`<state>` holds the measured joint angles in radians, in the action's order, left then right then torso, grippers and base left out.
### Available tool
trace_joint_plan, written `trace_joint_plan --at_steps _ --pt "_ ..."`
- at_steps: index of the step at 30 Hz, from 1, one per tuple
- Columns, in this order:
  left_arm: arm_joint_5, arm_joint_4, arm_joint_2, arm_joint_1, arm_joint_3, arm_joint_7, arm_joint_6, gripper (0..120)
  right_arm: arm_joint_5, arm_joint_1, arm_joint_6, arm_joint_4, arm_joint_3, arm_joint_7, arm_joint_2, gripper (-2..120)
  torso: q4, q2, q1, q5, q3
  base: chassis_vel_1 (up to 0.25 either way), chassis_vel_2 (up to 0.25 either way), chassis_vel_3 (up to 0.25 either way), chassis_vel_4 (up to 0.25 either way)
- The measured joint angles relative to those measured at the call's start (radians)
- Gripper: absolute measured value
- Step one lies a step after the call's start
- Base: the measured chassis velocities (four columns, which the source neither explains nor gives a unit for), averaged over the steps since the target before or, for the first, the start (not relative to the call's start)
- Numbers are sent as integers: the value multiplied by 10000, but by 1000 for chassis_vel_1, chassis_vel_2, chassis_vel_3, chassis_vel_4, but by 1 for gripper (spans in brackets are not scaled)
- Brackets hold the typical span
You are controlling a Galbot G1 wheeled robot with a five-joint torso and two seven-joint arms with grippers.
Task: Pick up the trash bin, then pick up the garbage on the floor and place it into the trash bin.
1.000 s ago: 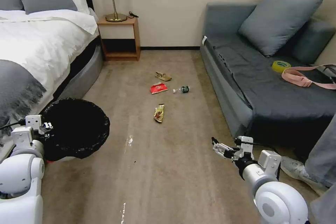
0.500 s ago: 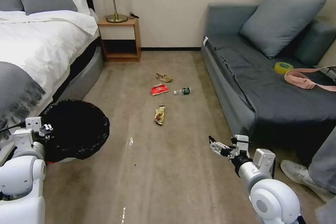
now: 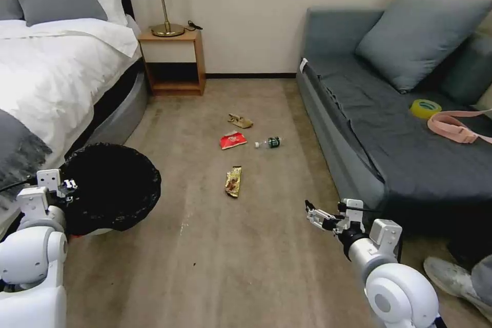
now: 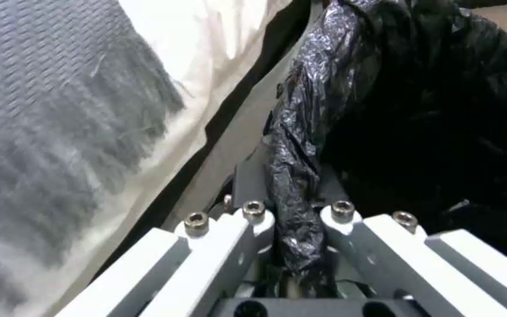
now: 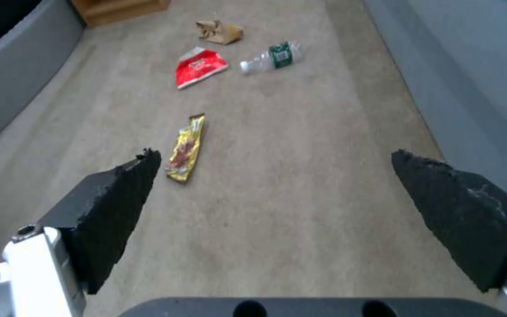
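The trash bin, white with a crinkled black bag, is at the lower left beside the bed. My left gripper is shut on its rim; in the left wrist view the bag-covered rim is pinched in the left gripper. The garbage lies on the carpet ahead: a gold-brown wrapper, a red packet, a small bottle and tan paper. My right gripper is open and empty, above the floor right of the wrapper. Beyond it lie the red packet and the bottle.
A bed runs along the left and a grey sofa along the right, leaving a carpet lane between them. A nightstand stands at the back wall. Yellow tape and a pink strap lie on the sofa. A person's shoe is at lower right.
The whole picture has shifted, so the camera moved; the litter now sits lower in view. The left gripper still holds the bin rim. The person's leg at the right edge has drawn back.
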<state>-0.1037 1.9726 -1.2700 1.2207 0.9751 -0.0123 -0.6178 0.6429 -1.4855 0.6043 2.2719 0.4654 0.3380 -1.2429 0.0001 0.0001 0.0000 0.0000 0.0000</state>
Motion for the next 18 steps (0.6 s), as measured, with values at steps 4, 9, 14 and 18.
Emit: trace_joint_plan --at_steps 4,9,14,18 --pt "-38 0 44 -4 29 -14 0 4 -8 -10 3 0 -11 0 -15 100 -1 0 0 0 0 -125 118 108 -130" --pt "-63 -11 61 -7 37 -19 0 4 -47 -37 8 0 -19 1 -30 100 -1 0 0 1 0 -138 128 143 -128" --pt "-68 -13 61 -6 39 -20 0 4 -94 -75 8 1 -20 1 -30 100 1 -1 1 2 1 -128 148 134 -129" --pt "-76 -8 53 10 33 -19 1 4 -116 -119 9 20 -25 -4 -30 100 0 -1 0 0 0 -122 127 121 -130"
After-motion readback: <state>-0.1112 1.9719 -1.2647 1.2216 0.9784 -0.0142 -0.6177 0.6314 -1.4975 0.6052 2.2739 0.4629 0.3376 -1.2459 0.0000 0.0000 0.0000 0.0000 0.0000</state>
